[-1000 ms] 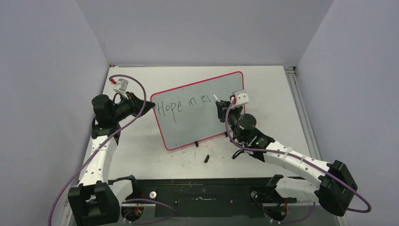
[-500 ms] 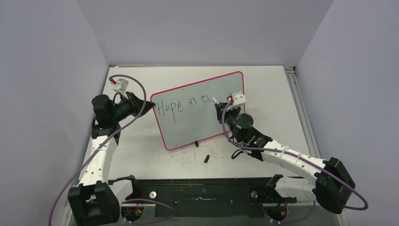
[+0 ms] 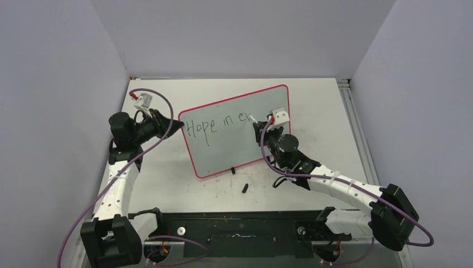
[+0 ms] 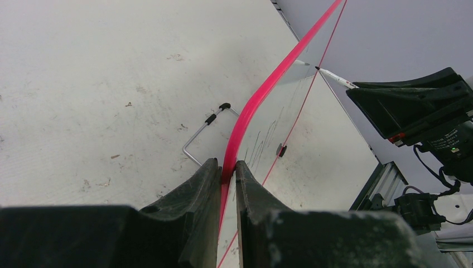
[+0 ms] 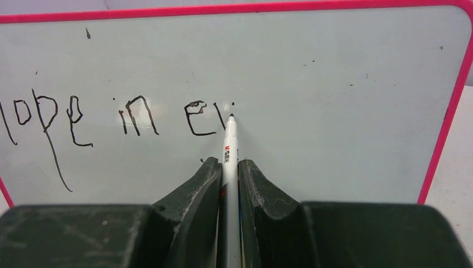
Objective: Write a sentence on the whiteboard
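The whiteboard (image 3: 240, 142) with a red-pink rim stands tilted on the table; it also shows in the right wrist view (image 5: 334, 84) and edge-on in the left wrist view (image 4: 262, 92). The sentence (image 3: 217, 124) in black marker reads "Hope in ev"; in the right wrist view (image 5: 134, 114) it reads "ope in ev". My left gripper (image 3: 177, 125) (image 4: 227, 167) is shut on the board's left rim. My right gripper (image 3: 257, 127) (image 5: 228, 167) is shut on a white marker pen (image 5: 230, 139), whose black tip is at the board just right of the "v".
A small black pen cap (image 3: 245, 187) lies on the table in front of the board. The board's wire stand (image 4: 203, 131) rests on the table behind it. Grey walls enclose the table on three sides.
My right gripper has moved the pen slightly left and toward the board, near the end of the "v". The left arm and the board have not moved.
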